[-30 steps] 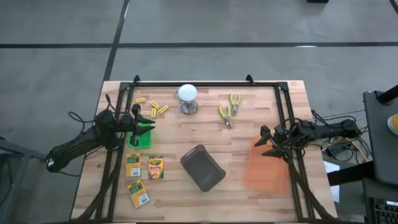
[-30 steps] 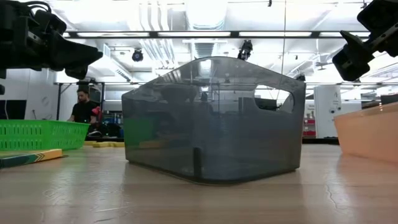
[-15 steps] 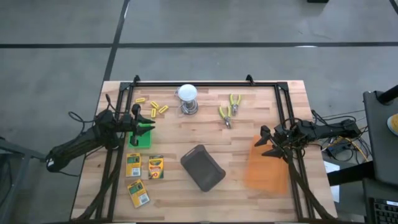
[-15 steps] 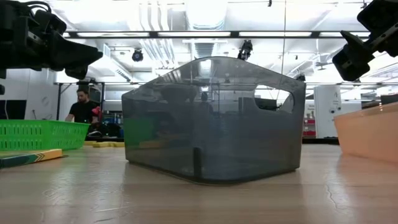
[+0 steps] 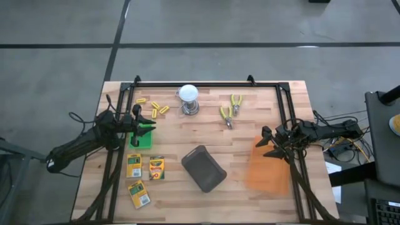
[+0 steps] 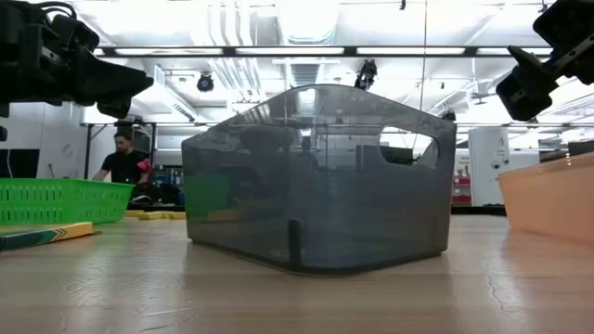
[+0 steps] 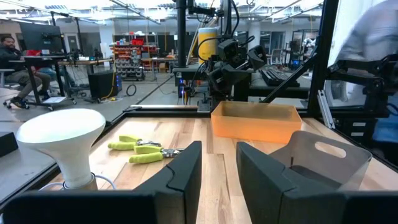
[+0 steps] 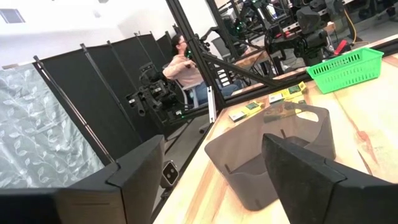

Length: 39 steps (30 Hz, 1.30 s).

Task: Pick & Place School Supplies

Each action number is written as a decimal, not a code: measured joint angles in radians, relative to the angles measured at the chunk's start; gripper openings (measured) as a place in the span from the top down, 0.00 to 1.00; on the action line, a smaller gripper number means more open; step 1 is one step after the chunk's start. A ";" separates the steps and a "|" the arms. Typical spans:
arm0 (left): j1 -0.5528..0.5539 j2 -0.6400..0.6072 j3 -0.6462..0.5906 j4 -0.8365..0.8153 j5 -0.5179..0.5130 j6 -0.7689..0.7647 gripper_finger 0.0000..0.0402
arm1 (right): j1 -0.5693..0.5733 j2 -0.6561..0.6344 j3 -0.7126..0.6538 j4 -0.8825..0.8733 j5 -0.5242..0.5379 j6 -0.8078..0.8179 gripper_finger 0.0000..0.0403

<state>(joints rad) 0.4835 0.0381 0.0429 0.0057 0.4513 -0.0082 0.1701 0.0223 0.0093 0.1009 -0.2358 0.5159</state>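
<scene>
Three green-and-yellow crayon boxes (image 5: 134, 165), (image 5: 156, 167), (image 5: 139, 194) lie flat on the table near its left front corner. Several short yellow pieces (image 5: 154, 107) lie near the far left edge. My left gripper (image 5: 152, 124) hangs open above a green basket (image 5: 140, 139), touching nothing. My right gripper (image 5: 265, 142) is open wide over the far end of an orange bin (image 5: 269, 167). In the right wrist view the crayon boxes (image 8: 286, 94) show beyond a grey bin (image 8: 273, 149).
A grey translucent bin (image 5: 204, 169) stands mid-table. A white bulb on a metal base (image 5: 188, 99) and yellow-handled pliers (image 5: 230, 111) lie toward the far edge. A black frame (image 5: 206, 84) borders the table. A person (image 6: 121, 162) sits in the room beyond.
</scene>
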 joint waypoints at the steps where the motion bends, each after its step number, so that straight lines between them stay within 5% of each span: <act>1: 0.000 0.000 0.000 0.000 0.000 0.000 0.74 | 0.000 0.000 0.000 0.000 0.000 0.000 0.35; 39: 0.000 0.000 0.000 0.000 0.000 0.000 0.74 | 0.000 0.000 0.000 0.000 0.000 0.000 0.34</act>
<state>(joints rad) 0.4839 0.0380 0.0429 0.0055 0.4515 -0.0082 0.1702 0.0227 0.0093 0.1013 -0.2357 0.5159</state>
